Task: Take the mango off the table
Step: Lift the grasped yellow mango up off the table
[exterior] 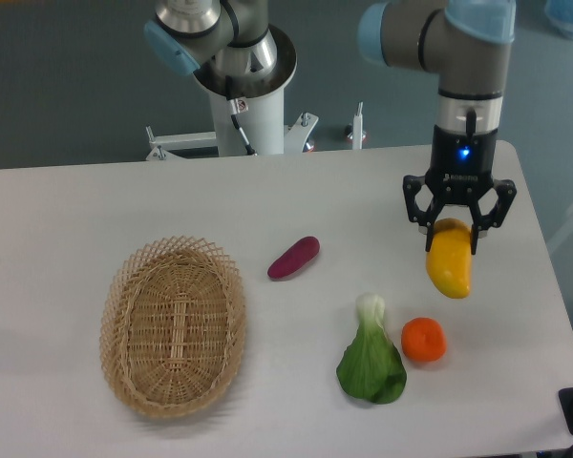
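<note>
So the gripper [456, 232] was shut tight on the mango [449, 266], holding it by its orange top end while the yellow end hung down. The mango looked to be up off the table [95, 210], over the right side, closer to the right edge than to the middle. The black fingers [415, 205] sat on both sides of the fruit, and the arm reached down at a slant from above. The pick looked nearly done, so the job at this point was to hold on well. The mango was smooth and long, and most of it hung below the fingers, so it could swing or slip out if the arm went fast. A slow, straight lift would be best, with no sudden turns. The squeeze should stay firm but not so hard that it hurt the soft fruit. Just below and a little toward the front edge sat the round orange fruit [424, 341], and next to that lay the leafy green vegetable [371, 363]. The mango should stay high enough to miss both of them. The purple vegetable [294, 258] lay near the middle of the table, and the woven basket [173, 326] sat toward the left front corner, both well apart from the gripper.
</note>
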`<state>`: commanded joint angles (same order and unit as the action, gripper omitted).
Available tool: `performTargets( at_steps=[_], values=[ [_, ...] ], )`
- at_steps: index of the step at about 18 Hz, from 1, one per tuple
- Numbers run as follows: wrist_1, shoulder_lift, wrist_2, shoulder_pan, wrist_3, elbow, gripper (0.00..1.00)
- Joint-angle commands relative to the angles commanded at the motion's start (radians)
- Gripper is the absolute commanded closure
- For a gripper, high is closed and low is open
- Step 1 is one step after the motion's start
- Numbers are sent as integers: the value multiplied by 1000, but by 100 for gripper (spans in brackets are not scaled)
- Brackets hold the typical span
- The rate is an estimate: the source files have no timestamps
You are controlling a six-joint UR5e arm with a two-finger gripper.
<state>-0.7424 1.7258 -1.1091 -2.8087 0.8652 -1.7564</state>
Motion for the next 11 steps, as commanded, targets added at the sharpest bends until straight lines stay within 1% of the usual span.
performTargets(
  at_steps=[5,11],
  values=[
    [-2,-17,2,0,0,-9,49],
    [-2,-22,2,-2,5,-12,48]
  ],
)
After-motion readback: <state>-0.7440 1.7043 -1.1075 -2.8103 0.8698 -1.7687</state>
